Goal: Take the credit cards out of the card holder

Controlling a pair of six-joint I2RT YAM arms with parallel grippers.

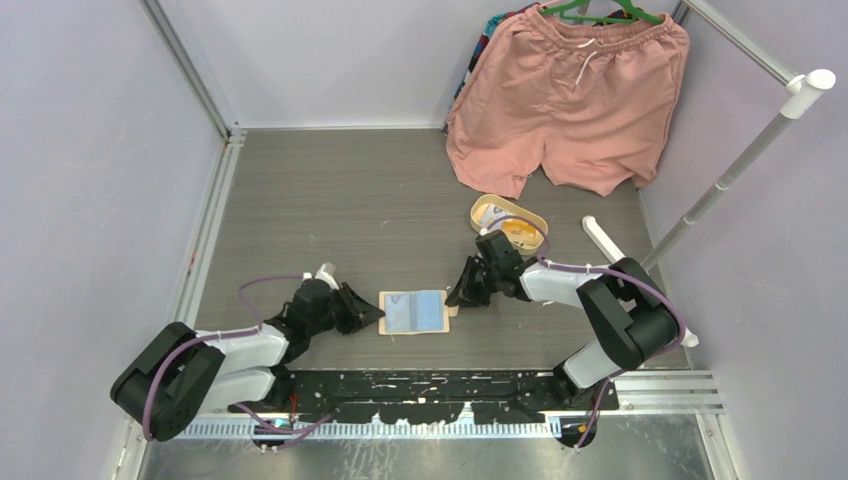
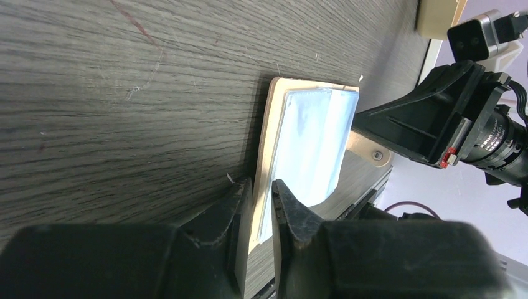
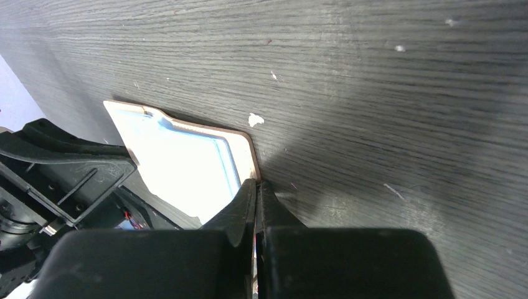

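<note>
The card holder (image 1: 414,312) lay open, pale blue pockets up, near the table's (image 1: 330,200) 6 o'clock edge. The left gripper (image 1: 374,316) was closing on its 9 o'clock edge. The right gripper (image 1: 456,299) was clamped on its 3 o'clock edge. An oval tray (image 1: 473,213) sat at 1 o'clock.

One card holder (image 1: 415,312) is counted. Two hands are seen, the left hand (image 1: 372,312) and the right hand (image 1: 456,297). One oval tray (image 1: 505,200) is found, with two credit cards (image 1: 521,236) made out inside. One pair of shorts (image 1: 570,100) is counted.
</note>
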